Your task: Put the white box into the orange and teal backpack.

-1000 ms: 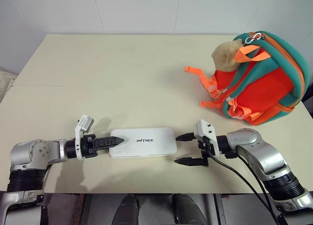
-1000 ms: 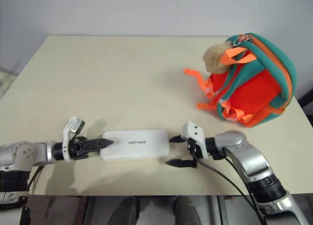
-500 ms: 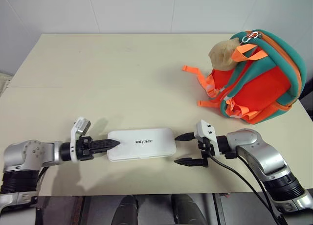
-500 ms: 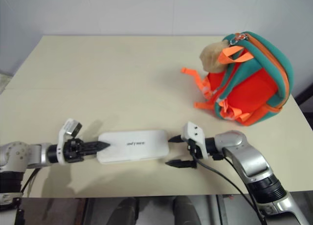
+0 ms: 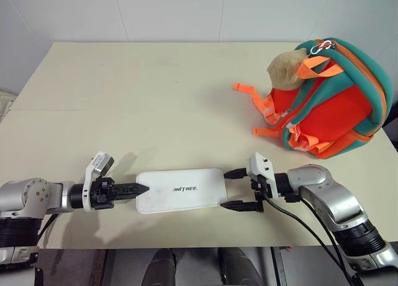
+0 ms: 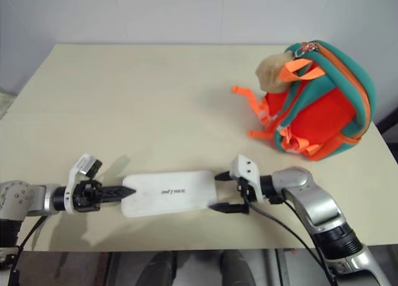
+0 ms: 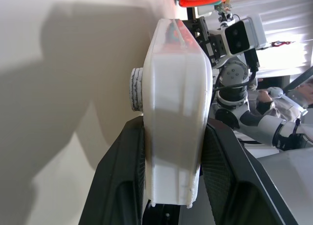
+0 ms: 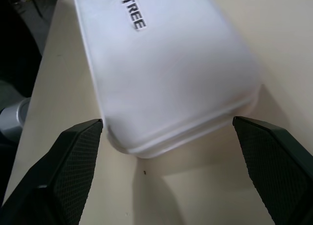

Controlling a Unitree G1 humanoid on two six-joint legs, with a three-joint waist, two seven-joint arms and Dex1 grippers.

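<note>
Beige table [image 5: 143, 81] — seam line across its top; white tiled wall [image 5: 186, 12] behind.

Silver arms with ribbed black cuffs — white wrist cameras, black textured fingers [image 7: 120, 186], a black cable along the right arm [image 5: 323, 196].
</note>
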